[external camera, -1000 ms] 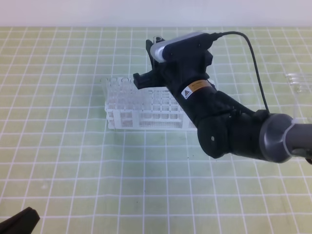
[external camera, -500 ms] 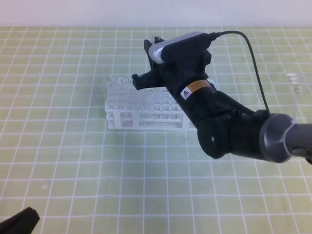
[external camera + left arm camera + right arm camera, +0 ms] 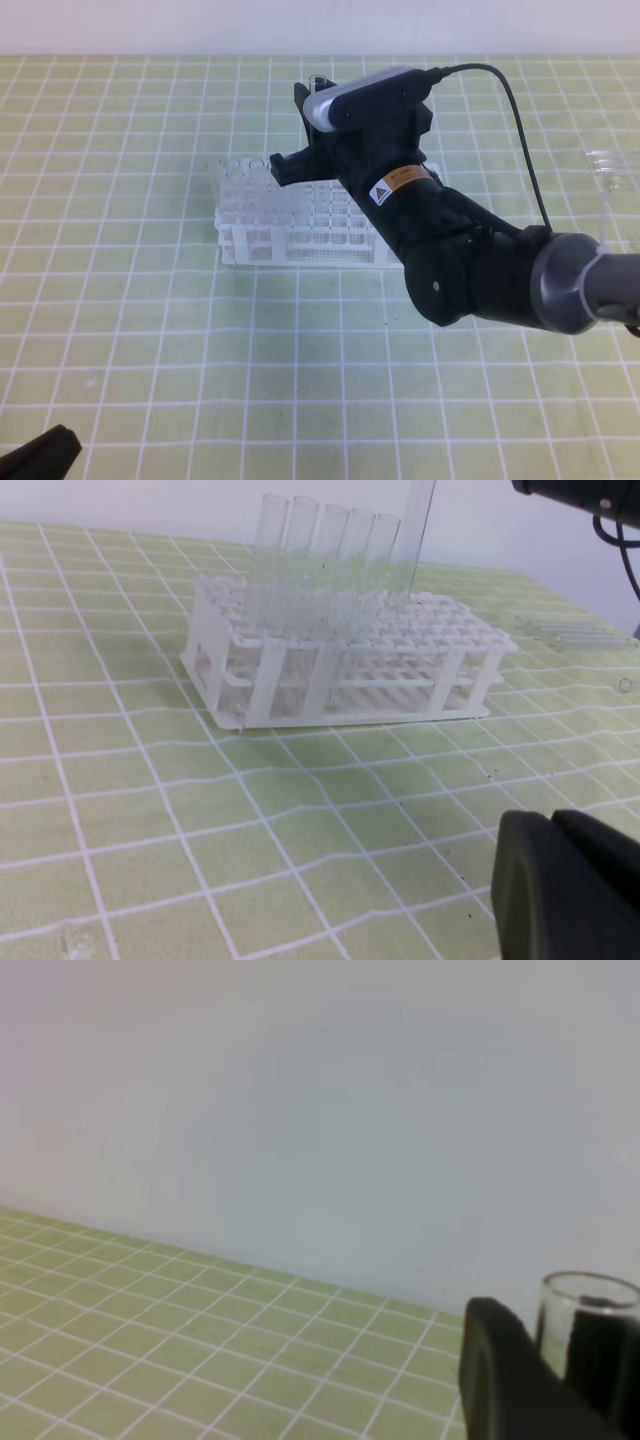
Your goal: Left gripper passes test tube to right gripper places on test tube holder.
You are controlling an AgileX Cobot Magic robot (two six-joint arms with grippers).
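My right gripper [image 3: 294,132] hangs over the back of the white test tube holder [image 3: 262,238] and is shut on an upright clear test tube [image 3: 319,82]. In the left wrist view that test tube [image 3: 416,528] reaches down to the top of the test tube holder [image 3: 455,670], just right of several tubes standing in a row. The right wrist view shows the test tube's rim [image 3: 588,1305] between black fingers [image 3: 505,1380]. My left gripper [image 3: 553,830] is shut and empty, low near the table's front left [image 3: 40,455].
Several loose glass tubes [image 3: 610,165] lie on the green grid mat at the far right, also seen as loose tubes [image 3: 570,632] in the left wrist view. The right arm's bulky black body [image 3: 470,270] spans the area right of the rack.
The right gripper with the tube has drifted slightly left over the rack. The left gripper has stayed still.
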